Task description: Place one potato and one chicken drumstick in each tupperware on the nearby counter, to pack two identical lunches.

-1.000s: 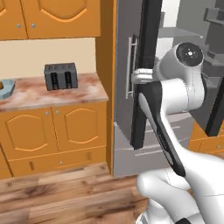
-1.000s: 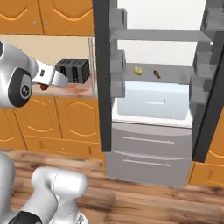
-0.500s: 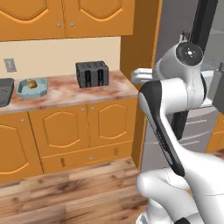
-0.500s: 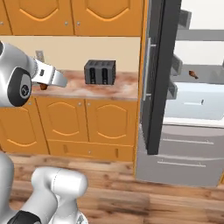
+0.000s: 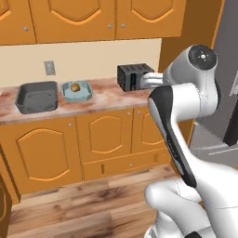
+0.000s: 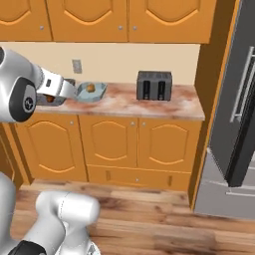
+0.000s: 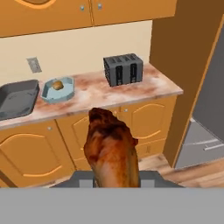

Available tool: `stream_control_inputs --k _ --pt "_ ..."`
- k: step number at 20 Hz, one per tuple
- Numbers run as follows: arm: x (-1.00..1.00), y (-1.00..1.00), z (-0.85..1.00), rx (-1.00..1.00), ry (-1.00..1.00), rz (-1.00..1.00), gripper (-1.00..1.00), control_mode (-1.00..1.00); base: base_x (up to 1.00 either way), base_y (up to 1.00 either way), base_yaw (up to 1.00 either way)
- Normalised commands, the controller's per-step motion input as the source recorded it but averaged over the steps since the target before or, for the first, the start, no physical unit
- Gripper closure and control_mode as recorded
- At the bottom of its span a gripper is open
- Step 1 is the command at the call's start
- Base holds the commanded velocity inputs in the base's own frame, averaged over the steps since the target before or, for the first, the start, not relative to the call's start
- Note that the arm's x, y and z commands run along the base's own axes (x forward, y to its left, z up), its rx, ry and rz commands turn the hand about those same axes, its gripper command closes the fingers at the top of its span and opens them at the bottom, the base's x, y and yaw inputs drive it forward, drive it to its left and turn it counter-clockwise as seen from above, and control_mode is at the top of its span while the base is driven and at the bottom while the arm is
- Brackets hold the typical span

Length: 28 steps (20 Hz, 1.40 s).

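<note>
Bare counter [image 7: 98, 94] lies open between the teal tupperware [image 7: 57, 90], already holding a potato [image 7: 57, 85], and the toaster [image 7: 123, 69] standing well right of it, while the grey tray [image 7: 17, 99] just left has its whole floor free under the overhanging cabinets [image 5: 79, 21].

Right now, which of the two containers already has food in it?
The teal tupperware, holding a potato; the grey tray left of it looks empty.

toaster: a black boxy two-slot toaster [image 5: 132, 76] stood upright near the wall.
outlet: a grey wall outlet [image 5: 49, 68] sat on the cream backsplash.
cabinets: orange wooden cabinet doors [image 6: 109, 144] hung closed.
floor: brown wood-plank floor [image 5: 79, 209] lay below.
</note>
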Motion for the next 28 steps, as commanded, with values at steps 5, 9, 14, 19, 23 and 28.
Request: stream_control_inputs --k 5,9,14,19,23,28 --pt "0.00 0.00 0.00 0.00 0.00 0.00 1.00 1.00 0.58 1.00 0.12" --pt "0.00 0.00 0.00 0.00 0.00 0.00 1.00 1.00 0.85 0.85 0.08" --pt "0.00 0.00 0.00 0.00 0.00 0.00 1.00 1.00 0.78 0.16 0.00" --pt "0.00 0.00 0.00 0.00 0.00 0.00 1.00 1.00 0.62 0.00 -0.02" --pt "0.00 0.00 0.00 0.00 0.00 0.00 1.00 1.00 0.59 0.00 0.00" --pt "0.00 0.00 0.00 0.00 0.00 0.00 1.00 1.00 0.65 0.00 0.00"
